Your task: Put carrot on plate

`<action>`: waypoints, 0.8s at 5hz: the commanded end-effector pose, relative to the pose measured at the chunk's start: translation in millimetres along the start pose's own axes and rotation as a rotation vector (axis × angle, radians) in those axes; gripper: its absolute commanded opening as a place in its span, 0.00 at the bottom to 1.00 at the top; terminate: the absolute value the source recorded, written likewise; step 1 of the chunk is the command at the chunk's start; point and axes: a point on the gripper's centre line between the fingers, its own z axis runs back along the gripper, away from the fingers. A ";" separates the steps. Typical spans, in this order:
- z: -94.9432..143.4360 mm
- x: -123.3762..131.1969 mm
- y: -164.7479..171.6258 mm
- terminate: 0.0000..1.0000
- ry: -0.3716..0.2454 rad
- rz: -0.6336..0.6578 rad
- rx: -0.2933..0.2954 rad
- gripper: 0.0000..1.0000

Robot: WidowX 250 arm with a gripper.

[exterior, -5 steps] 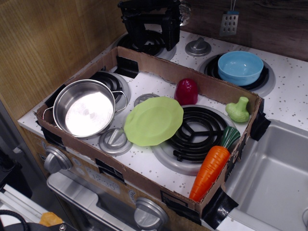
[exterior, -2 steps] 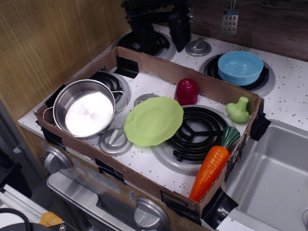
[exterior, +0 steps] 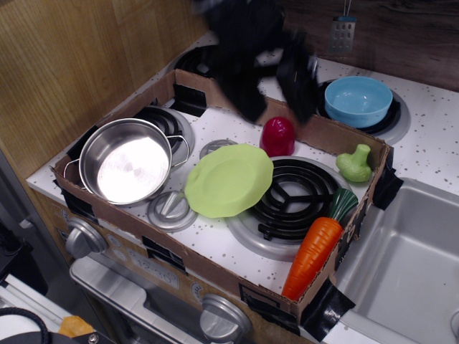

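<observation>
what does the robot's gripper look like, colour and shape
The gripper is all black, with two thick blocky fingers hanging from a bulkier black body above. It is motion-blurred here, so no markings, labels or cables can be made out, and the rest of the arm is cut off by the top of the picture.

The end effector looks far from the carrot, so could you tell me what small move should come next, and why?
Probably travel toward the front right. The end effector, blurred but seemingly open and empty, hangs above the red toy at the box's back, while the carrot leans in the front right corner, apart from the plate.
</observation>
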 end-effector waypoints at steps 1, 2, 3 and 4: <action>-28.5 -25.1 2.2 0.00 -0.034 0.066 -0.098 1.00; -42.3 -34.6 -1.3 0.00 -0.068 0.067 -0.101 1.00; -55.5 -38.5 -6.4 0.00 -0.076 0.069 -0.127 1.00; -73.5 -36.8 -13.5 0.00 -0.093 0.059 -0.126 1.00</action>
